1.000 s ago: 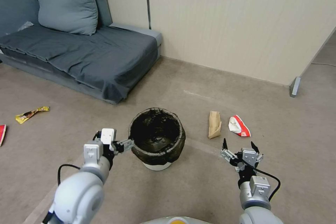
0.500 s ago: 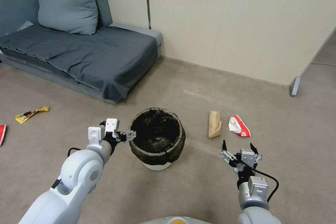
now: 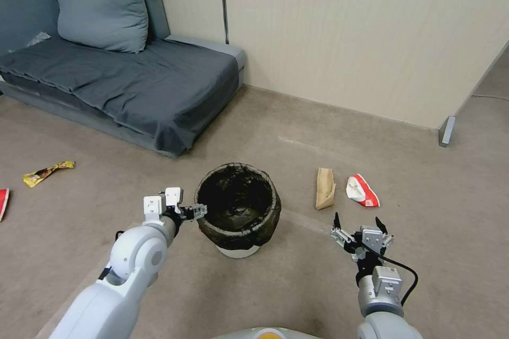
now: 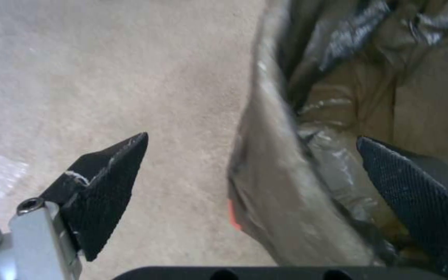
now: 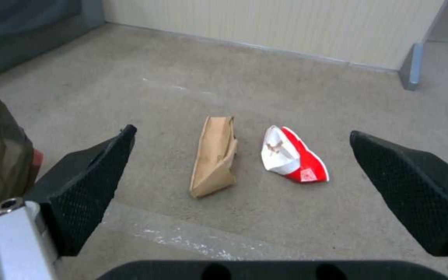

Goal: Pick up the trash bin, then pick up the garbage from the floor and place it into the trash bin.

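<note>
Head cam high, downward; wrist cams low (shared trash bin (image 3: 238, 206)).

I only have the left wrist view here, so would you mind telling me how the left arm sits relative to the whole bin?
Observer: In the head view the left gripper is at the near-left rim of the trash bin, which stands upright on the floor.
Operator: Thanks. Where is the other arm?
Observer: The right gripper hangs to the right of the bin, jaws open, holding nothing.
Operator: Is there any litter near it?
Observer: Yes, a brown paper bag and a red-and-white crushed cup lie on the floor just beyond it.
Operator: Anything on my side?
Observer: A yellow wrapper lies far to the left, in front of the sofa.
</note>
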